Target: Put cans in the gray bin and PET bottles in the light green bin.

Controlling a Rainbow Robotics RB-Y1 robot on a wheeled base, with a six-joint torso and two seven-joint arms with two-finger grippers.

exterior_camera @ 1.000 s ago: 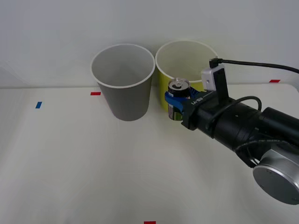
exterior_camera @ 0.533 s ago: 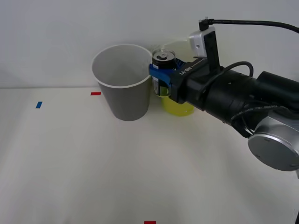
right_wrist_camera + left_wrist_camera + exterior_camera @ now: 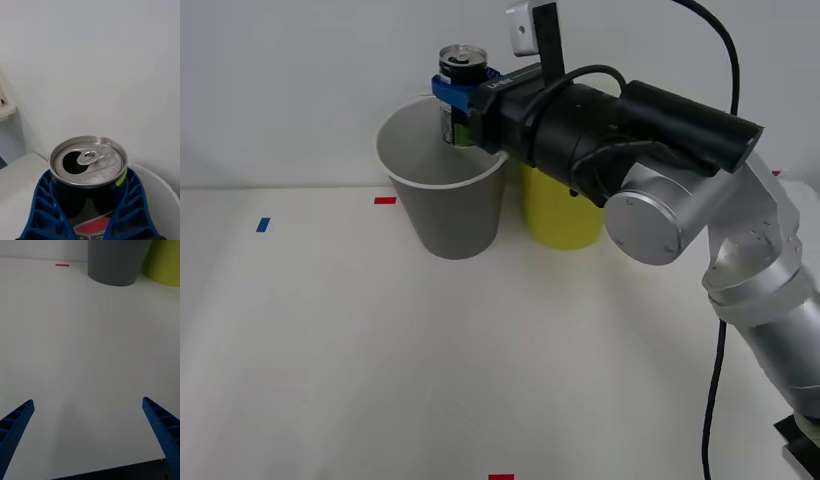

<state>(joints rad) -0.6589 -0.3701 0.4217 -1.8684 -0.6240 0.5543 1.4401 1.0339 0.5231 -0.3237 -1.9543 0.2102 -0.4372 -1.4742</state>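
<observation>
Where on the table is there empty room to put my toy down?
The white table is bare in front of the gray bin and light green bin. It's crowded at the bins, where the right end effector holds the can.

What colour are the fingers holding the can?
Blue and ribbed; the right gripper fingers clasp the can, best seen in the right wrist view.

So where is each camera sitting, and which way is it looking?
Front view: sits above the arms, looking forward and down at the white table; the right arm holds the small dark drink can over the dark gray cup-shaped bin.
Right wrist view: sits on the right wrist, looking past the right gripper at the can's silver top.
Left wrist view: sits on the left wrist, looking across the table past the open left gripper.
Shared: front and left wrist views both show the gray bin and the yellow-green bin.
</observation>
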